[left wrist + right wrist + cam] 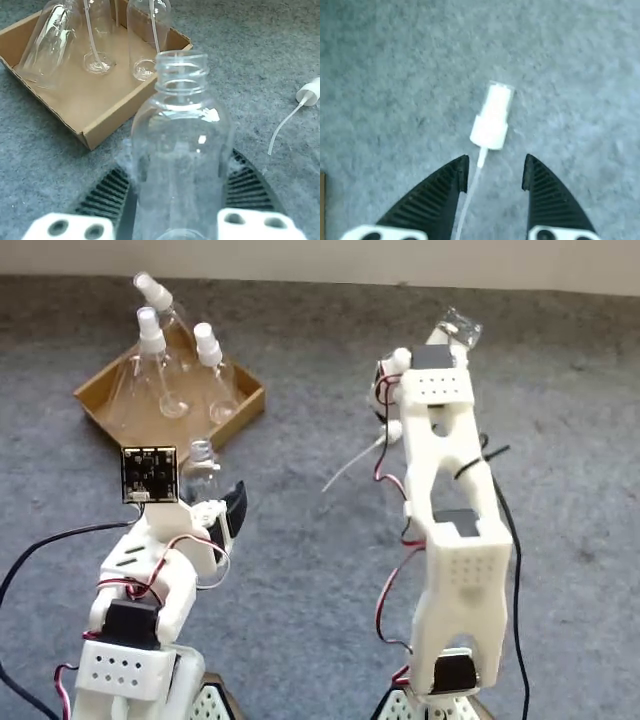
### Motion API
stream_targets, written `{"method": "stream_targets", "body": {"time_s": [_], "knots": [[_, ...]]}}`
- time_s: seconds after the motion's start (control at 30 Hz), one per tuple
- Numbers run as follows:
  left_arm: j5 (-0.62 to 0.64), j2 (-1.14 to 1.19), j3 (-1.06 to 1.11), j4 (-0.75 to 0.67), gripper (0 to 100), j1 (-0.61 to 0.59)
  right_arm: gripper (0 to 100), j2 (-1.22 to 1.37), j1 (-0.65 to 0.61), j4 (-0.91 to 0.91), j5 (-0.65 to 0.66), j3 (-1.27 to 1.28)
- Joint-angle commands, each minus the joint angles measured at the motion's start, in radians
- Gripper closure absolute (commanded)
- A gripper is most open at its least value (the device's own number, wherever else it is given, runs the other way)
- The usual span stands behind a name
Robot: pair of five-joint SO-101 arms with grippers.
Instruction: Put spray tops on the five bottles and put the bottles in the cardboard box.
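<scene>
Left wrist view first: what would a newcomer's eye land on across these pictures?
The uncapped clear bottle gripped in the left hand, close to the cardboard box. Inside that box are three capped bottles. The right hand hangs open over a loose spray top lying on the grey mat.

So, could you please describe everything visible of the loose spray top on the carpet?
The spray top is white plastic, with a clear cap over its nozzle and a thin, pale dip tube. It lies flat and unattached on the grey carpet. Its tube runs between the open fingers of the right gripper, which do not seem to touch it.
</scene>
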Motion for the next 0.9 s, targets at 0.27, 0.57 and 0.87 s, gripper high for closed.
{"method": "stream_targets", "body": {"time_s": [0.27, 0.57, 0.87], "knots": [[0.011, -0.019, -0.001, -0.023, 96, -0.008, 83.2, 0.268, -0.005, -0.008, -0.014, -0.369], [0.011, -0.019, 0.001, -0.023, 96, -0.008, 86.7, 0.325, 0.013, 0.085, -0.014, -0.377], [0.003, -0.019, 0.162, -0.281, 96, 0.096, 99.3, 0.314, 0.091, 0.108, -0.006, -0.378]]}}
